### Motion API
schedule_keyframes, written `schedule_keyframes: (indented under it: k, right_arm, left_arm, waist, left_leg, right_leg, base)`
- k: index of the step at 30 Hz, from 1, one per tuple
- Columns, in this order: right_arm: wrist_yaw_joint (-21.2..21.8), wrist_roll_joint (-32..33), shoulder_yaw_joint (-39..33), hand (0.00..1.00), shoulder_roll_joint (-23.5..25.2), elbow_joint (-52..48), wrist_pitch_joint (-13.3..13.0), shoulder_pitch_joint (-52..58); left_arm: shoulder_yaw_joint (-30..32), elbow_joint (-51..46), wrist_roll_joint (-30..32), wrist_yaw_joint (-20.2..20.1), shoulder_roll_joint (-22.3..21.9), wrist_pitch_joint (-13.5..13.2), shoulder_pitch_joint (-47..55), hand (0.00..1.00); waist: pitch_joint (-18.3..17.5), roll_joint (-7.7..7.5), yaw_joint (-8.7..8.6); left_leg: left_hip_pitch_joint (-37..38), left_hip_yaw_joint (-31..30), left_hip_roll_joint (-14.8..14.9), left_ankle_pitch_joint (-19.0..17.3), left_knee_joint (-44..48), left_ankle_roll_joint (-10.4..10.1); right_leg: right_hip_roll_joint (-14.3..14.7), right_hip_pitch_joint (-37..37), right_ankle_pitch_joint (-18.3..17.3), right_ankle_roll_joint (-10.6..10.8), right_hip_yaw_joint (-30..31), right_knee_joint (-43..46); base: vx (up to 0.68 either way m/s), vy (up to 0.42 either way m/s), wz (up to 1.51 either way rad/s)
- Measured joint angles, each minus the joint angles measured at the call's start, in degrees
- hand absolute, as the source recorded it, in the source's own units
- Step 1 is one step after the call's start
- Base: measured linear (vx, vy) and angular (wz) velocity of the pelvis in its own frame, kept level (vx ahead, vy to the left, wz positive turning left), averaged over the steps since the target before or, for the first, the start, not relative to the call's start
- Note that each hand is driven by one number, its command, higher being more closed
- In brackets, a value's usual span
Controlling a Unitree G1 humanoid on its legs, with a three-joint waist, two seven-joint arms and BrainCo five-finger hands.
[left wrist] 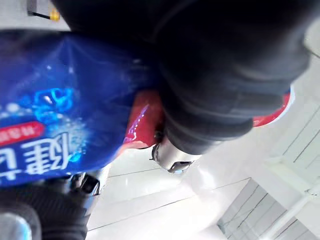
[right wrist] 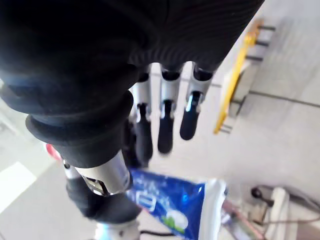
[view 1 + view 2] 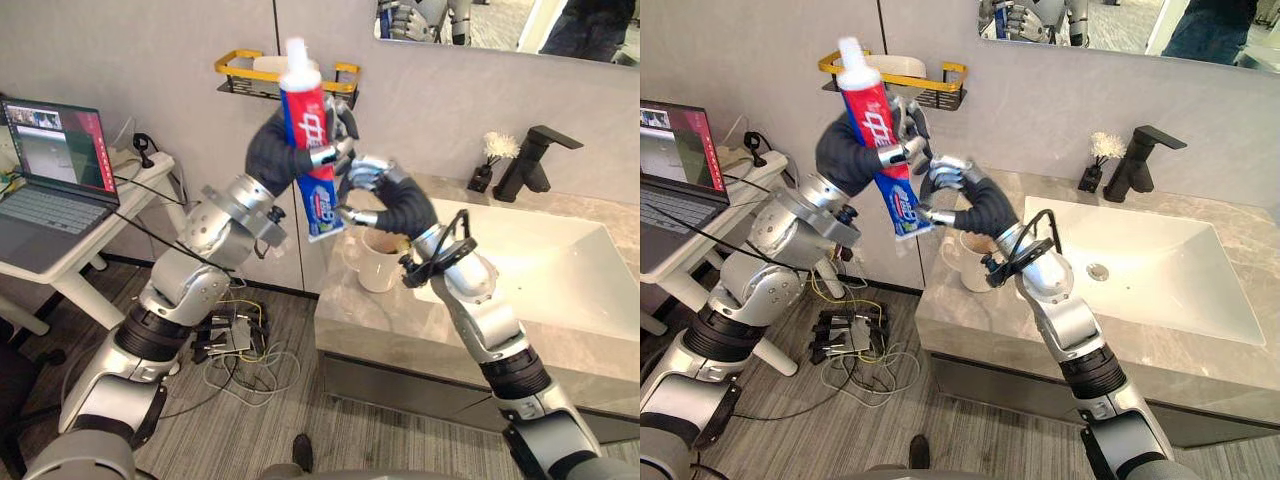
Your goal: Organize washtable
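Two hands are meeting in mid-air above the mug, by the counter edge. The left hand is holding the toothpaste tube upright, cap up, fingers curled round its middle. The right hand is hovering at the crimped lower end, fingers loosely curved, thumb apart; contact unclear. Risk: if the left hand is letting go before the right is gripping, the tube is likely falling past the edge.
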Motion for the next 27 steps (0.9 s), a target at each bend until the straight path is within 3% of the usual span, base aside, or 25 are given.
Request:
schedule_keyframes:
  k: [6, 9, 11, 20, 27]
  right_arm:
    - [-7.3, 2.4, -14.2, 0.0, 0.6, -1.9, -0.1, 0.0]
    - [-8.9, 2.5, -19.4, 0.0, -1.1, -5.1, -1.3, 0.0]
    - [-10.1, 3.6, -22.1, 0.0, -1.5, -5.9, -2.6, 0.6]
    - [-11.0, 12.1, -23.2, 0.0, 4.3, -6.5, -3.1, 15.7]
    - [-10.9, 15.2, -23.4, 0.0, 4.3, -6.5, -2.2, 18.7]
  left_arm:
    - [4.6, 1.1, 1.6, 2.8, -0.2, -1.9, -2.8, 1.0]
    - [5.1, 1.2, 1.9, 3.6, -0.5, -2.5, -3.7, 1.0]
    - [5.6, 2.1, 3.8, 3.7, -1.8, -2.8, -4.2, 1.0]
    - [5.5, 3.6, 7.8, 5.2, -11.9, -3.1, -1.7, 1.0]
    - [3.3, 8.2, 8.9, 6.3, -14.4, -2.7, 1.5, 1.0]
  waist:
    - [-0.2, -0.25, -1.42]
    - [-0.2, -0.3, -1.77]
    - [-0.3, -0.31, -2.97]
    - [-0.5, -0.26, -5.19]
    - [-0.5, -0.26, -6.22]
  left_leg:
    - [0.8, 2.1, 0.4, -0.3, 0.0, -0.3]
    - [0.9, 3.2, 0.9, -0.5, 0.0, -0.5]
    - [1.0, 3.8, 1.1, -0.5, 0.0, -0.5]
    - [1.5, 6.4, 1.9, -0.7, 0.0, -0.8]
    - [1.8, 7.4, 2.3, -1.1, 0.0, -1.3]
  right_leg:
    - [0.1, -0.2, 0.4, -0.2, 1.8, -0.1]
    - [0.4, -0.9, 0.9, -0.6, 3.5, -0.7]
    - [0.6, -1.0, 1.1, -0.7, 4.1, -1.0]
    - [1.3, -2.0, 1.6, -1.3, 7.2, -1.2]
    - [1.6, -2.3, 1.6, -1.3, 8.1, -1.4]
  base:
    - [-0.01, 0.019, -0.15]
    - [-0.01, 0.006, -0.33]
    - [0.0, 0.009, -0.13]
    - [0.02, 0.007, -0.18]
    - [0.02, 0.009, -0.1]
